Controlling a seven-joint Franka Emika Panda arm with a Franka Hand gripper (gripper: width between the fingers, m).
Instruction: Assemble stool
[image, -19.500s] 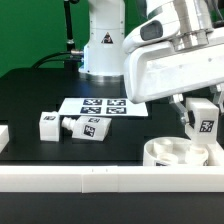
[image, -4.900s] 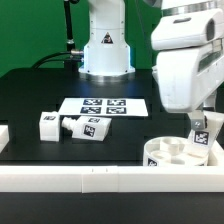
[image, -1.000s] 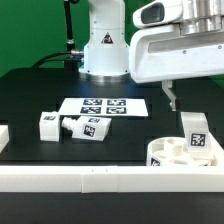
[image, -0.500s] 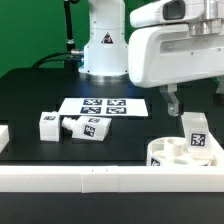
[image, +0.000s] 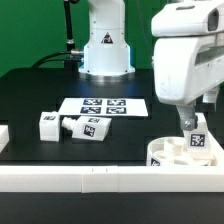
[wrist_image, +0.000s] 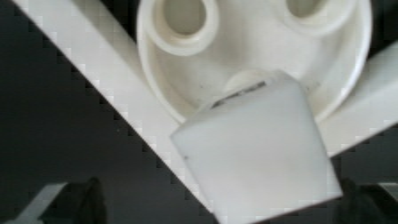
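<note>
One leg (image: 198, 140) leans tilted in a socket of the round seat (image: 160, 158), just behind the front rail (image: 90, 178) on the exterior view's right. The jaws hang right over it, spread wide and gripping nothing. In the wrist view the leaning leg (wrist_image: 258, 150) sits between the two dark tips with a gap on either side. That's the relation to watch: the leg is straight below, its long axis tilted off the vertical. A drop and a squeeze looks like the call, likely to seat it firmly. Two loose legs wait on the tabletop (image: 30, 90), the outer leg (image: 50, 124) beside the tagged leg (image: 88, 128), near the marker board (image: 103, 105) and well apart from the seat.
</note>
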